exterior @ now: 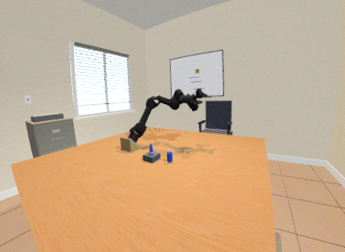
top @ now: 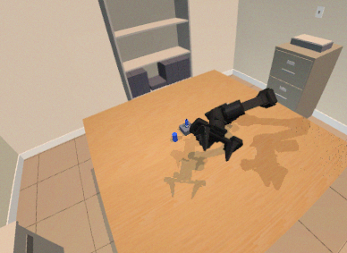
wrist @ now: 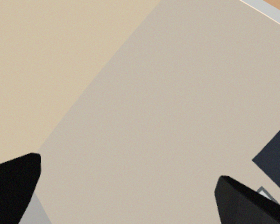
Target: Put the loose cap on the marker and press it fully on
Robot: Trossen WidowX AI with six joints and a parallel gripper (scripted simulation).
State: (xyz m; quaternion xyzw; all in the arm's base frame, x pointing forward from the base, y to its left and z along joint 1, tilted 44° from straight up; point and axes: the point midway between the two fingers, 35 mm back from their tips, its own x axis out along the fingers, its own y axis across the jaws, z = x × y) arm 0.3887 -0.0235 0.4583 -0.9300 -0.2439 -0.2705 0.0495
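The marker (top: 186, 122) (exterior: 151, 149) stands upright in the dark grey holder block (top: 183, 130) (exterior: 151, 158), its blue tip pointing up and bare. The blue cap (top: 174, 137) (exterior: 170, 157) stands upright on the table a short way beside the block, not touching it. My gripper (top: 216, 154) (exterior: 204, 100) (wrist: 130, 175) is wide open and empty, raised high above the table, away from both. The wrist view shows only the two black fingertips against the walls; marker, block and cap are out of that view.
The wooden table (top: 148, 206) (exterior: 111, 197) bears the arm's base, with the arm (top: 232, 109) (exterior: 144, 117) reaching up and out from it. Shadows of the arm lie on the table. A shelf, a filing cabinet (top: 291, 74) (exterior: 53, 136) and a chair (exterior: 218, 117) stand beyond the table's edges.
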